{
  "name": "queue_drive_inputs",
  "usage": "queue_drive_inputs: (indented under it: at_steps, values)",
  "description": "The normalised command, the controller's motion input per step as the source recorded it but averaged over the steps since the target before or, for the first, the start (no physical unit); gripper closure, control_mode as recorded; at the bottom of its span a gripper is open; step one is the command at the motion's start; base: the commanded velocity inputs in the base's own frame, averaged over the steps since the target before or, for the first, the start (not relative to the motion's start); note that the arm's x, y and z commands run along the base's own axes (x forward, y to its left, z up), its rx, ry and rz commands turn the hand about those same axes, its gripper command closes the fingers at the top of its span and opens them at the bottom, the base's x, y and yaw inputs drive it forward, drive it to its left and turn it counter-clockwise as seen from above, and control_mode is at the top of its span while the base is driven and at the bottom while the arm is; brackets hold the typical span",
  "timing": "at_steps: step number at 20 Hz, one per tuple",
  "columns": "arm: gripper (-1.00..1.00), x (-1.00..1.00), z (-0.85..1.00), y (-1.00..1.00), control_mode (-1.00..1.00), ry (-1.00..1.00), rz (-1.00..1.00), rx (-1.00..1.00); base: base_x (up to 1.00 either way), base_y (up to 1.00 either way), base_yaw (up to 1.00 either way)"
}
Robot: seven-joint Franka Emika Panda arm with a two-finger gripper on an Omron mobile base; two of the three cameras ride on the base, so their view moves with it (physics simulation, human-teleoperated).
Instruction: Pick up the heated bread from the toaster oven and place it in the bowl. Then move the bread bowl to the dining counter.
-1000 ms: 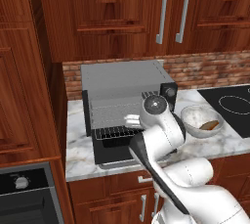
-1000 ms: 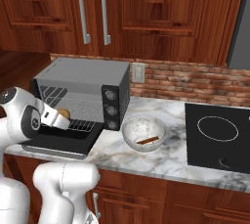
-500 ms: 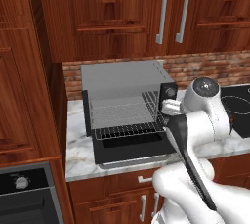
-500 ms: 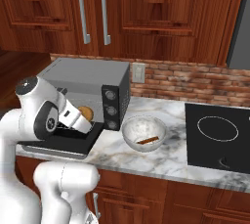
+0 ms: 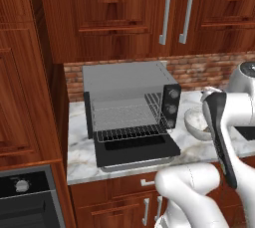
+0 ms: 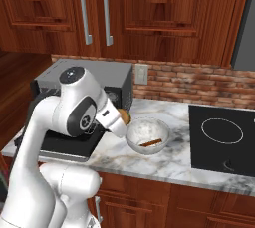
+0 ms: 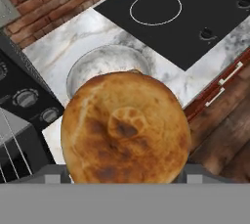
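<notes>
The golden-brown bread (image 7: 125,127) sits between my jaws and hides the fingertips in the hand view. In the right base view my gripper (image 6: 120,122) is shut on the bread (image 6: 126,116), just left of the speckled bowl (image 6: 147,135) and slightly above its rim. The bowl (image 7: 97,60) lies behind the bread in the hand view, and a thin brown strip rests inside it. The grey toaster oven (image 5: 129,102) stands to the left with its black door (image 5: 137,151) dropped open and its wire rack bare. The dining counter is out of view.
A black cooktop (image 6: 221,135) is set into the marble top (image 6: 164,165) right of the bowl. A brick backsplash (image 6: 199,80) and wooden cabinets run behind. A black built-in oven (image 5: 25,199) sits low at the left.
My arm has swung right from the toaster oven's rack, carrying the bread out to the left edge of the bowl. The rack now stands bare.
</notes>
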Motion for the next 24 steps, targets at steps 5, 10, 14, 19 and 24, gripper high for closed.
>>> queue_drive_inputs:
  at_steps: [5,10,14,19,24]
  values:
    - [1.00,0.53,-0.02,-0.73,-1.00,0.09,-0.02,0.00,0.00,0.00,0.00]
    - [1.00,0.34,-0.18,-0.28,-1.00,0.11,0.00,0.00,0.00,0.00,0.00]
    - [1.00,0.35,-0.46,-0.03,-1.00,0.07,0.00,0.02,0.00,0.00,0.00]
    - [1.00,0.45,-0.56,-0.01,-1.00,0.04,0.00,0.04,0.00,0.00,0.00]
    - [1.00,0.33,-0.63,-0.04,-1.00,0.00,0.00,0.05,0.00,0.00,0.00]
